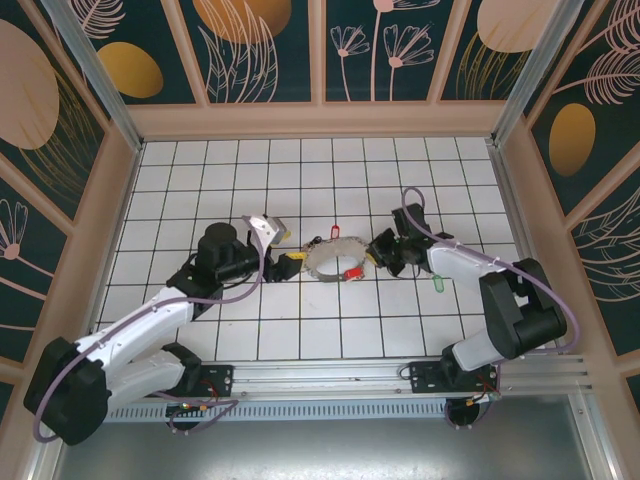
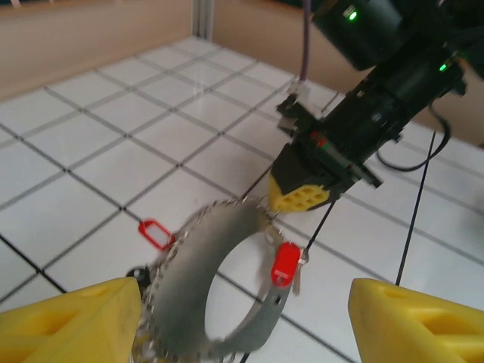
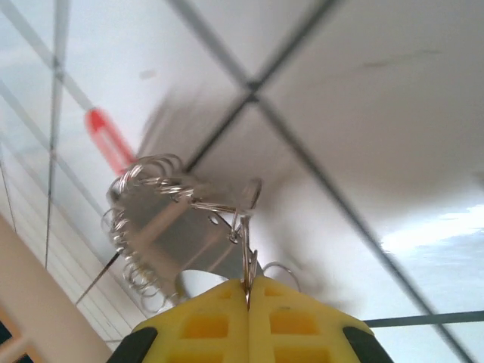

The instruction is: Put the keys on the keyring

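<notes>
A: From the overhead camera, where is the keyring?
B: The keyring (image 1: 316, 264), a grey-brown oval loop, lies mid-desk with its opening facing up. Its long axis runs left to right between the two hands. The left hand (image 1: 287, 264) is at its left end, the right hand (image 1: 378, 250) at its right end. A red-tagged key (image 1: 352, 274) sits on its near rim, a second red tag (image 1: 335, 232) lies just beyond the loop, and a green key (image 1: 438, 284) lies beside the right arm.
A: And the left wrist camera?
B: The left hand's yellow fingers (image 2: 68, 321) stand wide apart with the loop between them. The right-side finger is clear of it. Small wire coils line the band's edge.
A: The right wrist camera?
B: The right hand's fingers are pressed together, pinching a thin wire ring on the loop's edge.
A: The setting?
B: The desk (image 1: 400, 330) is white tile with dark grid lines. The walls (image 1: 270, 50) are dark teal panels with tan leaf and flower shapes in pale frames, and a metal rail (image 1: 330, 378) runs along the near edge
</notes>
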